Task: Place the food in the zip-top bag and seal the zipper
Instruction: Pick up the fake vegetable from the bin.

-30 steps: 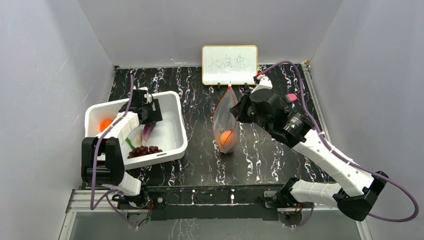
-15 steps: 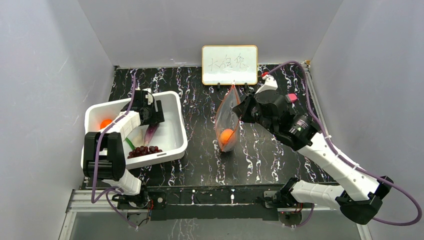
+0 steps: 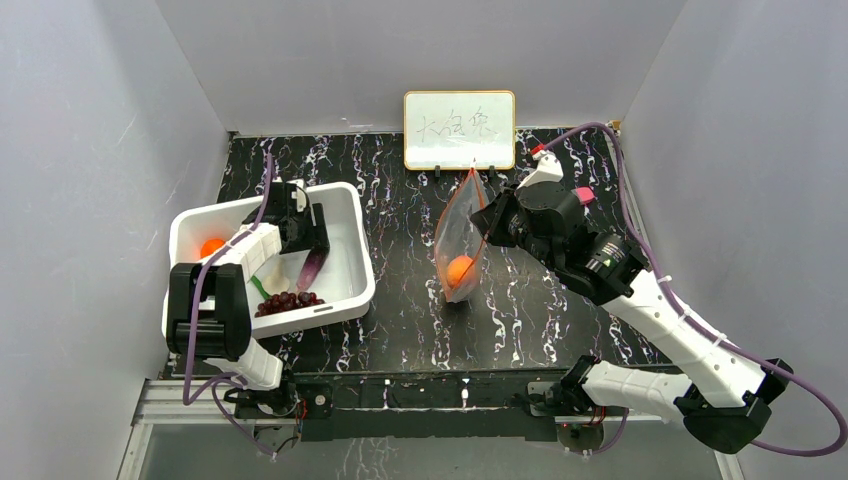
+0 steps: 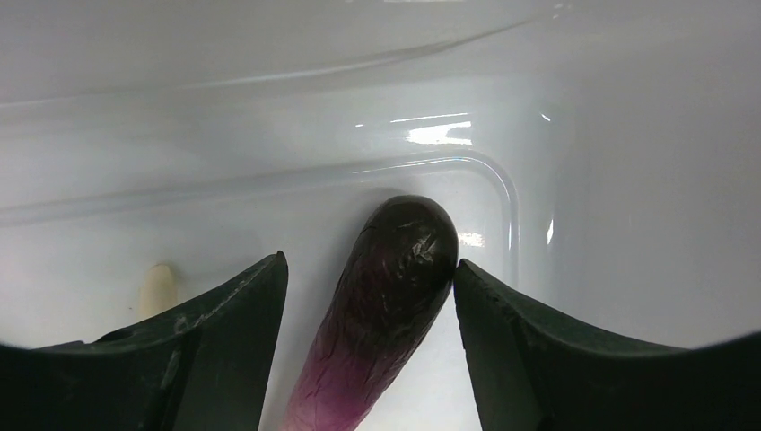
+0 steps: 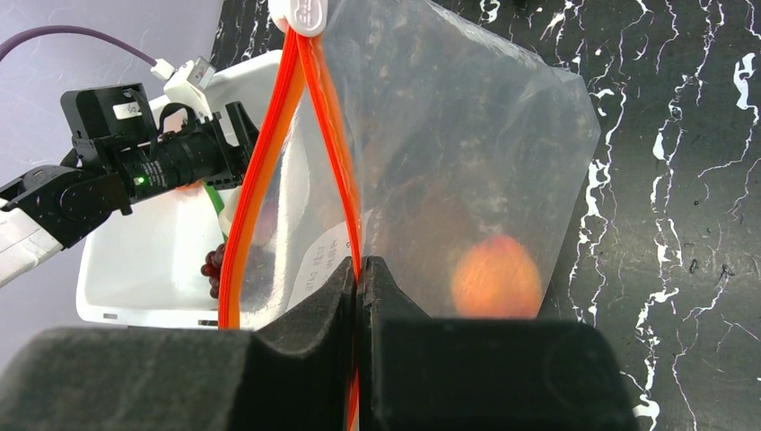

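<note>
My left gripper [image 3: 303, 238] is open inside the white bin [image 3: 345, 205]; in the left wrist view [image 4: 370, 269] its fingers stand on either side of the purple eggplant [image 4: 386, 305], the right finger at its dark tip. My right gripper [image 3: 487, 222] is shut on the red-orange zipper [image 5: 260, 162] of the clear zip-top bag [image 3: 455, 235] and holds the bag upright with its mouth spread open. One orange fruit [image 3: 460, 269] sits in the bag's bottom. Another orange fruit [image 3: 211, 247], the grape bunch [image 3: 288, 301] and a green bit [image 3: 258, 287] lie in the bin.
A small whiteboard [image 3: 459, 130] stands at the back centre of the black marbled table, just behind the bag. A whitish bit [image 4: 158, 289] lies on the bin floor left of my left fingers. The bin's far wall is close ahead of the eggplant.
My right gripper has carried the bag slightly right and away from the bin. My left gripper has shifted a little right in the bin, and the eggplant's tip has moved with it.
</note>
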